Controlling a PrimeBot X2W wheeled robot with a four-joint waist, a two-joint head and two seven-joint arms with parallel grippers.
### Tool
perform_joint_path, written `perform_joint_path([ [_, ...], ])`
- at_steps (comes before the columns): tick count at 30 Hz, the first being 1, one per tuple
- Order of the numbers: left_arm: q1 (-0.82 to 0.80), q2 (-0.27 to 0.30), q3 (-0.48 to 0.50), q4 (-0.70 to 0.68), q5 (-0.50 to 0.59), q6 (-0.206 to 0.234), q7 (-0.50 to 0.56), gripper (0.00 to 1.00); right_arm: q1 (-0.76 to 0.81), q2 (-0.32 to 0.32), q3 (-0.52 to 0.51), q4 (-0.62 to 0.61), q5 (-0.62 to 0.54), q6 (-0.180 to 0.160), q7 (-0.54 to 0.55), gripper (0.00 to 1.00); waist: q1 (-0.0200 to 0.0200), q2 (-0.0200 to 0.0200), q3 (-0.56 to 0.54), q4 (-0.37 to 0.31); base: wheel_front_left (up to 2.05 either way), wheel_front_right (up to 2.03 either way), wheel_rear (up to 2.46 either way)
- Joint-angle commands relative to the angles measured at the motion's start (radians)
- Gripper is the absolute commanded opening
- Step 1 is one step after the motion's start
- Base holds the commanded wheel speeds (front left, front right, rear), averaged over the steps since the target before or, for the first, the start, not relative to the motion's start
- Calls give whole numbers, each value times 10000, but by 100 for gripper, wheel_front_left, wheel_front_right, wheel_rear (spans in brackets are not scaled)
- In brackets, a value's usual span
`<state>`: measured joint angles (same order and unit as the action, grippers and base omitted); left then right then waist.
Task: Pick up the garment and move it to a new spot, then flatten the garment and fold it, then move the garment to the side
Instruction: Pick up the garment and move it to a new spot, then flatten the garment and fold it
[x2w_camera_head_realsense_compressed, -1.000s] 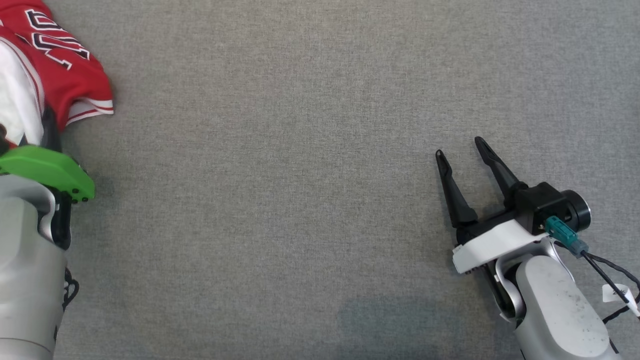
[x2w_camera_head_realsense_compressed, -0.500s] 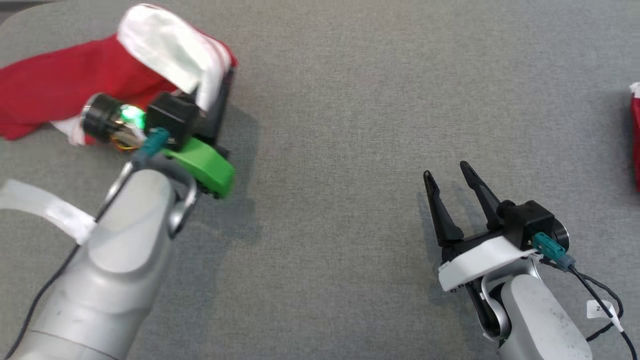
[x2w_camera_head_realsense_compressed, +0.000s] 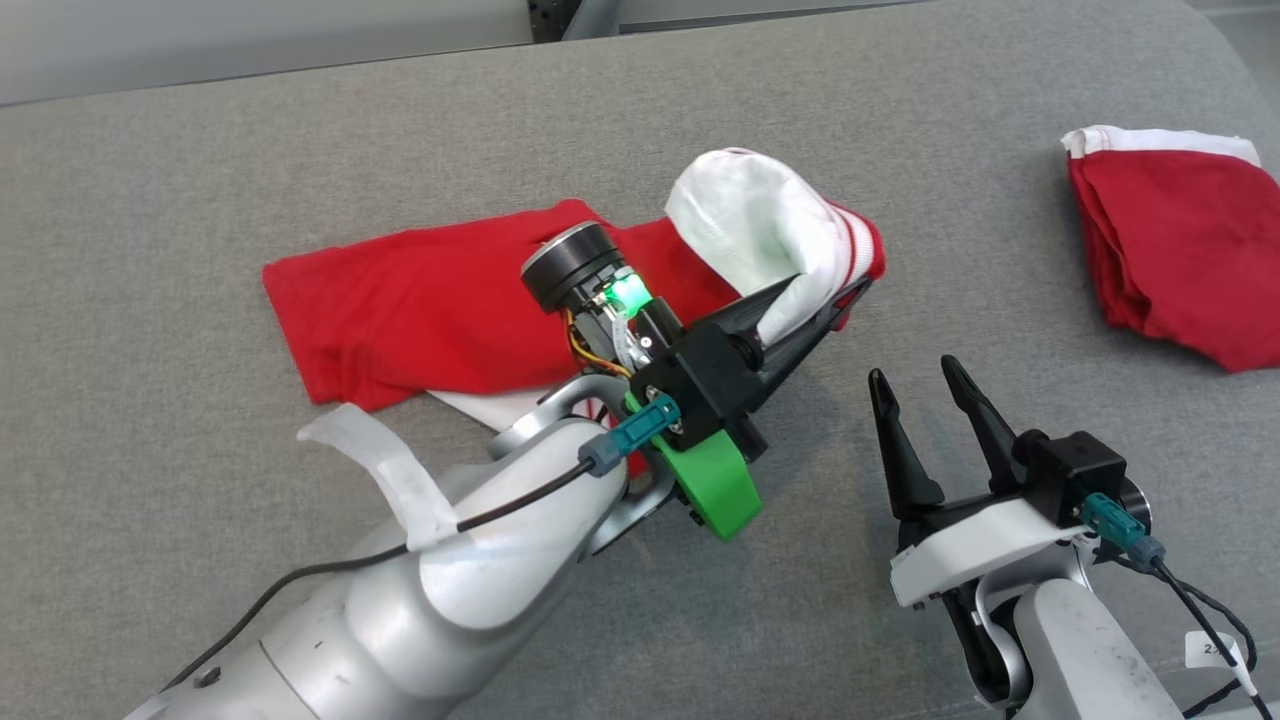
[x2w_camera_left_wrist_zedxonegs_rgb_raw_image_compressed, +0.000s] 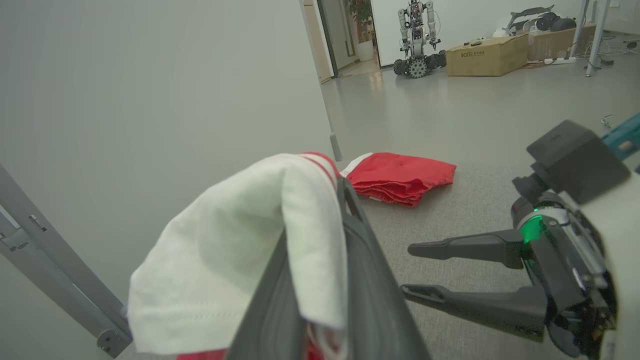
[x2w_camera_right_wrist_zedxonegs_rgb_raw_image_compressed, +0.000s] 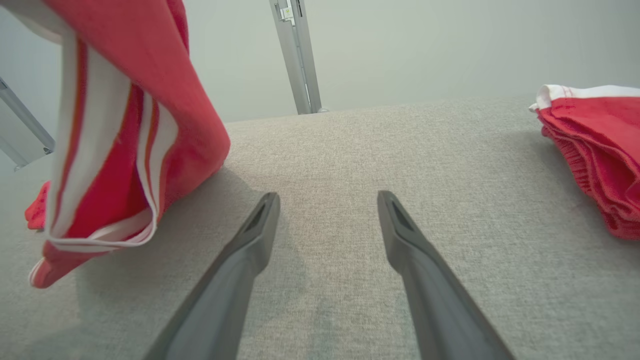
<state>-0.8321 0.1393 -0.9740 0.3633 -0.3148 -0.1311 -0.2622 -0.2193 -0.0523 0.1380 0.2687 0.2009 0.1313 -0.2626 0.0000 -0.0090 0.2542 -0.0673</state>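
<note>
The garment (x2w_camera_head_realsense_compressed: 420, 305) is red with a white lining and white stripes. Most of it lies on the grey surface at the middle left of the head view. My left gripper (x2w_camera_head_realsense_compressed: 835, 292) is shut on one end of it, and that end is lifted, white side (x2w_camera_head_realsense_compressed: 750, 225) out. The left wrist view shows this white fold (x2w_camera_left_wrist_zedxonegs_rgb_raw_image_compressed: 235, 240) draped over my fingers (x2w_camera_left_wrist_zedxonegs_rgb_raw_image_compressed: 360, 280). In the right wrist view the raised striped part (x2w_camera_right_wrist_zedxonegs_rgb_raw_image_compressed: 125, 125) hangs at the upper left. My right gripper (x2w_camera_head_realsense_compressed: 912, 372) stands open and empty just right of the held end, its fingers (x2w_camera_right_wrist_zedxonegs_rgb_raw_image_compressed: 250, 240) above bare fabric.
A second red garment (x2w_camera_head_realsense_compressed: 1175, 240), folded with a white band, lies at the far right of the grey surface (x2w_camera_head_realsense_compressed: 200, 550), also visible as a red stack (x2w_camera_left_wrist_zedxonegs_rgb_raw_image_compressed: 400, 177) and a red pile (x2w_camera_right_wrist_zedxonegs_rgb_raw_image_compressed: 595, 145). A wall and metal post (x2w_camera_right_wrist_zedxonegs_rgb_raw_image_compressed: 297, 55) stand behind the surface's far edge. Another robot (x2w_camera_left_wrist_zedxonegs_rgb_raw_image_compressed: 417, 37) and cardboard boxes stand far off.
The head camera has swung and the whole scene shifted. My left gripper, still shut on the garment, has carried its end rightward toward the right gripper. The right gripper stays open.
</note>
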Motion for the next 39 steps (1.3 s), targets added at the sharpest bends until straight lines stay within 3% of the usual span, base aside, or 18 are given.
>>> perform_joint_path([
  [1, -144, -187, 25, -193, -164, 10, -36, 0, 140, -5, -22, 31, 77, -11, -28, 100, 0, 90, -98, -467, 0, 0, 0],
  [7, 146, -507, 329, 21, -143, 54, -35, 0, 55, 5, 101, 67, 213, -11, -28, 100, 0, 90, -79, -677, 0, 0, 0],
  [9, 302, -400, 614, 347, -72, 169, -35, 45, -26, 6, 149, 68, 282, -11, -28, 100, 0, 90, -81, -703, 0, 0, 0],
  [10, 369, -307, 792, 540, -63, 236, -35, 100, -36, 5, 164, 70, 312, -11, -28, 100, 0, 90, -101, -694, 0, 0, 0],
  [15, 1258, 324, 2066, 1387, -43, 664, -35, 100, 111, 1, 178, 115, 391, -11, -28, 100, 0, 90, -429, -529, 0, 0, 0],
  [24, 3725, 894, 4487, 889, -209, 1306, -35, 100, 382, -1, 190, 76, 426, -11, -28, 100, 0, 90, -1181, -240, 0, 0, 0],
  [35, 7243, 294, 7372, -511, 686, 1706, -31, 100, 1067, -3, 85, 155, 550, -11, -28, 100, 0, 90, -2148, 246, 0, 0, 0],
  [39, 8079, 47, 8138, -638, 1055, 1667, -24, 100, 1295, -1, 113, 185, 630, -11, -28, 100, 0, 90, -2337, 320, 0, 0, 0],
])
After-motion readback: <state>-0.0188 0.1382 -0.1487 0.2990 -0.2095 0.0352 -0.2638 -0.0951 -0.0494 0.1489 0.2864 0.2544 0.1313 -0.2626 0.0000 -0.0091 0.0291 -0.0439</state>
